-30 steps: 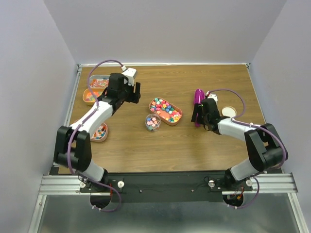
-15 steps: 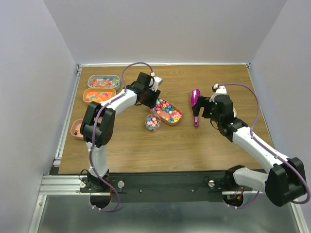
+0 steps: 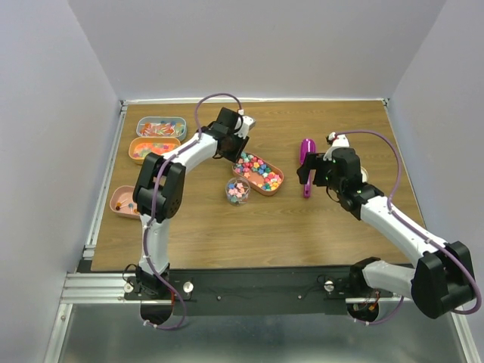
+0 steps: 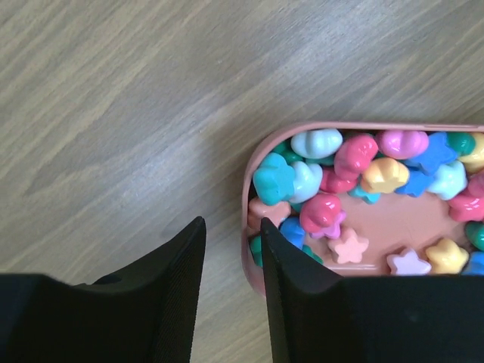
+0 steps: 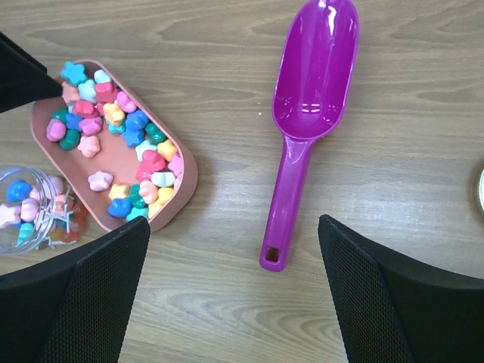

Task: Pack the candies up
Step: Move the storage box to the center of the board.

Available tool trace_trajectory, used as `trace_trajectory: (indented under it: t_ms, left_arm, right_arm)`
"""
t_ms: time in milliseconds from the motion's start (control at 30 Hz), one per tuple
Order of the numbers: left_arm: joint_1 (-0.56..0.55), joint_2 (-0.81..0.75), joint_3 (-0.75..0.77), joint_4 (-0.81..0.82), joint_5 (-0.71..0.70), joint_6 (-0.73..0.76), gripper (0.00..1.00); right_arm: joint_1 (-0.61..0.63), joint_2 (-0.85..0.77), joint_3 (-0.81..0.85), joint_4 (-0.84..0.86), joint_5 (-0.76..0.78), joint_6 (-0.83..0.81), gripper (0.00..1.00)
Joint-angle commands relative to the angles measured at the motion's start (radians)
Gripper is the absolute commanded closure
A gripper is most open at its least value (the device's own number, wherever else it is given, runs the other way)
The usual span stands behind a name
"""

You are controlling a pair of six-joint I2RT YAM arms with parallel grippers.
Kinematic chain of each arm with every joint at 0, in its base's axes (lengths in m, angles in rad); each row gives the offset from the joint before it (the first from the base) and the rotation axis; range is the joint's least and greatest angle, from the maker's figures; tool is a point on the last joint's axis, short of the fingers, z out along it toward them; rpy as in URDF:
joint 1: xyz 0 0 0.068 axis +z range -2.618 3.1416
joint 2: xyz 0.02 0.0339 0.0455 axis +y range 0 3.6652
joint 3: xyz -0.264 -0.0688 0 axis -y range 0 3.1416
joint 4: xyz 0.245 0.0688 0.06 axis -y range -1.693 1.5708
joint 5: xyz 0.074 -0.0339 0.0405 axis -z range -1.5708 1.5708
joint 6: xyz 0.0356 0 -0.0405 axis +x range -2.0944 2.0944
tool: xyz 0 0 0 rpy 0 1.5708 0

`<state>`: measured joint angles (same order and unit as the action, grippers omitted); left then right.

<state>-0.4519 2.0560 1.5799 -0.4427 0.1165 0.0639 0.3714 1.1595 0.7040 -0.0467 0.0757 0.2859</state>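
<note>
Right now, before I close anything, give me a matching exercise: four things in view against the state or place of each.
1 scoop
2 jar
3 oval tray
4 right fingers

A spread wide apart
B magenta, lying empty
C clear, a few candies inside
D end rim between the left fingers

Pairs: 1-B, 2-C, 3-D, 4-A

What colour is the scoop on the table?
Glossy magenta all over, bowl and handle. The scoop shows best in the right wrist view.
</note>
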Motion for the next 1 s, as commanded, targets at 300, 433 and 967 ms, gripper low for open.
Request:
trace_trajectory:
  t_ms: [300, 433, 967]
  left_arm:
    - [0.002, 0.096, 0.088, -0.022, 0.023, 0.037, 0.75]
    - [0.002, 0.090, 0.051, 0.005, 0.057, 0.037, 0.90]
    - [0.231, -0.239, -0.372, 0.122, 0.077, 0.022, 1.00]
  right_arm:
    - [-0.003, 0.022, -0.012, 0.013, -0.047, -0.021, 0.03]
    - [-0.005, 0.031, -0.012, 0.015, -0.060, -0.024, 0.03]
    - [-0.003, 0.008, -0.018, 0.031, -0.137, -0.021, 0.03]
